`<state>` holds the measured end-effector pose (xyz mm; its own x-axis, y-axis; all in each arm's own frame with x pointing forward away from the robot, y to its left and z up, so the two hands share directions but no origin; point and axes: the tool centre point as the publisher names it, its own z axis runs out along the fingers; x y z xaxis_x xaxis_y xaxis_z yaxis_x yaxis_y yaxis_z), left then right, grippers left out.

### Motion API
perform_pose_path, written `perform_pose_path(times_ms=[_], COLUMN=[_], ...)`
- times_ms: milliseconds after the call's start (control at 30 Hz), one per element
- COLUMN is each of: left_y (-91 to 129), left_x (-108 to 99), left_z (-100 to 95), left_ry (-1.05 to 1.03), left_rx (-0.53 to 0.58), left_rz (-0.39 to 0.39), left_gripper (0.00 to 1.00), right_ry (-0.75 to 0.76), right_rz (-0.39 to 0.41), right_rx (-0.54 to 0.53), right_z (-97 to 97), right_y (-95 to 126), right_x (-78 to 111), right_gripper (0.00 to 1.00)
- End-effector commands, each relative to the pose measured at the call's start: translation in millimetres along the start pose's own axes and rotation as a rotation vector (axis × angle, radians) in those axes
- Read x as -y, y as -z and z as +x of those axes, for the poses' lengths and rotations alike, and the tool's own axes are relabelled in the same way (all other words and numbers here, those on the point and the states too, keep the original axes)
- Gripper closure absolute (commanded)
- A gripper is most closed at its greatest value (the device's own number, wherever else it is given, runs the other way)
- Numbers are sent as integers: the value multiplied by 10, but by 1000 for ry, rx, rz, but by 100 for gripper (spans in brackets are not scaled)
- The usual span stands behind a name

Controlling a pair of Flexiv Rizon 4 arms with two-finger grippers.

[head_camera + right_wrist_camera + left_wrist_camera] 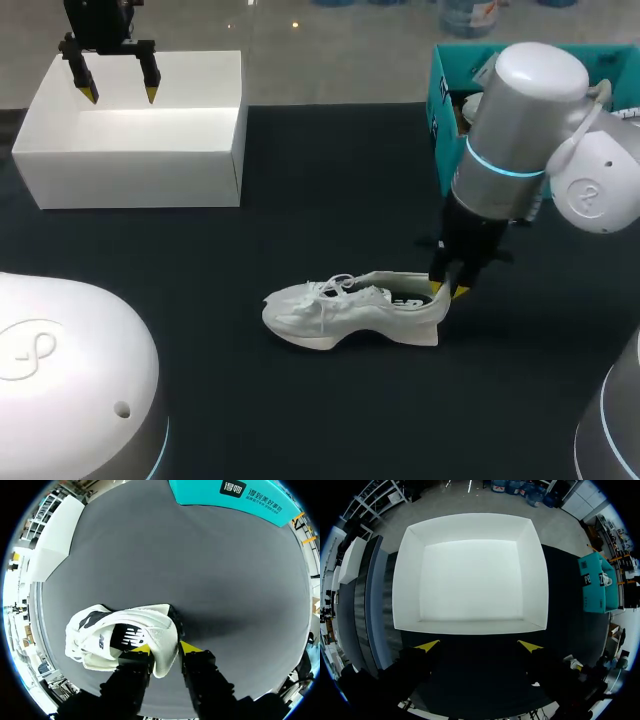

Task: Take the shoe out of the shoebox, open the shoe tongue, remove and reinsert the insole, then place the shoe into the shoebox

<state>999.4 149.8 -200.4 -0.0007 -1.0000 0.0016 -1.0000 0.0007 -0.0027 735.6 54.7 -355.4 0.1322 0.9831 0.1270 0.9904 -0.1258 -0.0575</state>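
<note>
The right hand (447, 290) (163, 648) is clamped on the shoe (340, 310) (115, 635) at its heel (425, 325) (162, 650). One of its yellow fingertips (137, 651) sits inside the opening and the other is against the outside of the heel wall. The white shoe lies on its sole near the middle of the dark surface (330, 420), with the toe pointing to 9 o'clock and the heel to 3 o'clock. Its laces are loose over the tongue.

The left hand (120, 95) (479, 646) hangs over the shoebox (140, 170) (470, 625) with its two fingers spread apart and nothing between them. The white shoebox stands open at 10 o'clock on the surface, well apart from the shoe, and the left wrist view shows only its bare floor.

A teal box (448, 110) (240, 495) stands at 2 o'clock, behind the right arm.
</note>
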Motion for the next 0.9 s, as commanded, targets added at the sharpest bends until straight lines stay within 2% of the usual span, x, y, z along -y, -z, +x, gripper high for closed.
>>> perform_pose_path(times_ms=[33, 133, 300, 367, 400, 467, 500, 567, 667, 700, 900], left_y=[3, 3, 3, 3, 3, 3, 3, 3, 3, 3, 3], left_x=[5, 5, 5, 5, 5, 5, 5, 5, 5, 5, 5], left_z=[0, 0, 0, 0, 0, 0, 0, 0, 0, 0, 0], left_ry=[0, 0, 0, 0, 0, 0, 0, 0, 0, 0, 0], left_rx=[1, 1, 1, 1, 1, 1, 1, 1, 1, 1, 1], left_rz=[-2, -2, -2, -2, -2, -2, -2, -2, -2, -2, -2], left_gripper=[0, 0, 0, 0, 0, 0, 0, 0, 0, 0, 0], right_ry=[4, 28, 71, 121, 168, 300, 367, 588, 824, 798, 798], right_rz=[-8, -9, 34, 21, 21, -29, -35, -100, -74, -45, -45], right_rx=[-4, -11, -25, -41, -33, -15, 18, 131, 180, 227, 227], right_z=[18, 53, 73, 53, 36, 13, 0, 9, -44, -116, -116], right_y=[60, 187, 463, 601, 670, 813, 871, 975, 1048, 1069, 1069], right_x=[-1, -14, -30, -13, -3, 30, 56, 145, 317, 351, 351], right_gripper=[0, 0, 0, 0, 0, 0, 0, 0, 0, 0, 0])
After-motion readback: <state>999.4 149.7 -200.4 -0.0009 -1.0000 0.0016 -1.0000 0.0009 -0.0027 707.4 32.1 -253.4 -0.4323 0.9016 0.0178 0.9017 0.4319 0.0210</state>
